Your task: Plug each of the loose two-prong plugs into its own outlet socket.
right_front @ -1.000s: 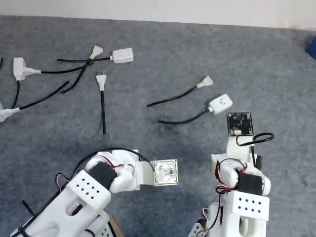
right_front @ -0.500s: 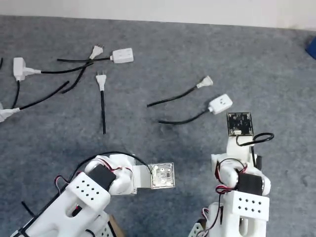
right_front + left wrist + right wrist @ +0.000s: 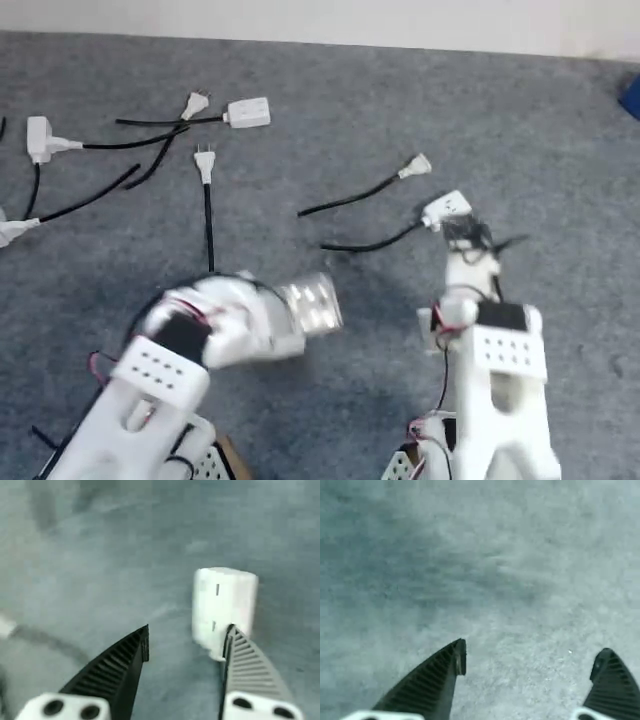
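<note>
**Near socket** (image 3: 447,208): it lies on the carpet (image 3: 560,130) at about 2 o'clock from the table's centre, slots up, with its cord trailing toward 8 o'clock. Nothing is plugged into it. The left gripper (image 3: 188,629) hangs over another socket, jaws parted and holding nothing. One finger (image 3: 245,665) is at the socket's edge; whether it touches or is just short, I cannot tell.

**Near plug** (image 3: 418,165): it is loose, with its prongs free, just beyond the near socket toward 11 o'clock.

**Right gripper** (image 3: 533,647): it is spread wide and empty above bare carpet at the right, toward the front. It is at 3 o'clock of the left one and well apart from it.

**Progress, as judged:** one pairing looks made, out at 10 o'clock, where a joined plug (image 3: 62,146) sits in a white block (image 3: 38,138). A white piece (image 3: 6,230) at the 9 o'clock edge is cut off, and I cannot tell what it is. The rest is not done. The step in hand appears to be letting go of the socket under the left gripper and moving off.

**Count:**
- Loose plugs, three: the near plug, the middle plug (image 3: 204,158) at 11 o'clock, and the far plug (image 3: 197,102) beyond it.
- Open sockets, three: the one under the left gripper, the near socket and the far socket (image 3: 248,112), which is just beside the far plug.
- Arms, two.

That leaves three loose plugs against three open sockets in sight, with no shortfall.
</note>
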